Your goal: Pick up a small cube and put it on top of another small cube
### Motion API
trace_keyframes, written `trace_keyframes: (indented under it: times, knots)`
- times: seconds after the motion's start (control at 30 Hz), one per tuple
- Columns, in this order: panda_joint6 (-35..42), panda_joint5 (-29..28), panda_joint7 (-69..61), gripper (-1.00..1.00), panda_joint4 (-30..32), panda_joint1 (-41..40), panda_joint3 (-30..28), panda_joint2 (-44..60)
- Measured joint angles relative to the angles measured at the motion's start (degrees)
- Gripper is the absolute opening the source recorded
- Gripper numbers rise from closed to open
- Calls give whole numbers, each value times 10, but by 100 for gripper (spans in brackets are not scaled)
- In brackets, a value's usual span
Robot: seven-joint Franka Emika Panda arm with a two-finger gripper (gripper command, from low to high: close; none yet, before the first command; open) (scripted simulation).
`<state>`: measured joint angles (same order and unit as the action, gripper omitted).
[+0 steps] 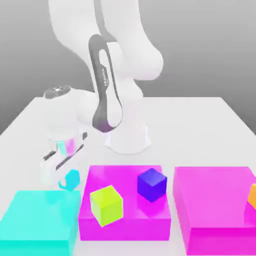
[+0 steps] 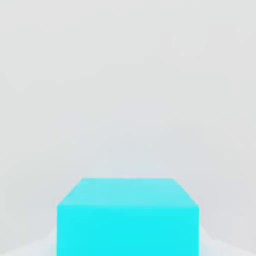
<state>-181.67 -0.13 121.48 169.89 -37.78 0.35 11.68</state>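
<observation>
From the exterior view, the white arm bends low over the pale worktop (image 1: 200, 120), its gripper (image 1: 70, 167) down near the front at about eight o'clock from the arm's round base (image 1: 127, 140). A small cyan cube (image 1: 72, 178) sits right at the gripper's tip, just behind the big flat cyan block (image 1: 37, 220); the gripper is clamped on that small cube. At three o'clock from the block lies a magenta slab (image 1: 125, 220) carrying a lime cube (image 1: 106, 205) and, at two o'clock from it, an indigo cube (image 1: 151, 184). Further toward three o'clock lies a second magenta slab (image 1: 215, 205) with an orange piece (image 1: 252, 196) at the edge.

From the hand view, the small cyan cube (image 2: 127, 220) sits close up against the pale worktop (image 2: 125, 75).
</observation>
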Motion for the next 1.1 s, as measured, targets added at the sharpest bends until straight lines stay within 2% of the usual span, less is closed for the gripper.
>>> trace_keyframes:
  times: [0.3,0.8,0.87,1.0,1.03,1.1]
  knots:
    - [149,11,5,-100,24,6,15,-174]
    - [439,123,219,-100,-111,236,217,-338]
    - [422,121,236,-100,-112,242,234,-319]
    - [336,104,256,-100,-96,234,253,-248]
    - [324,102,258,100,-93,234,254,-238]
    - [324,102,258,100,-93,234,254,-238]
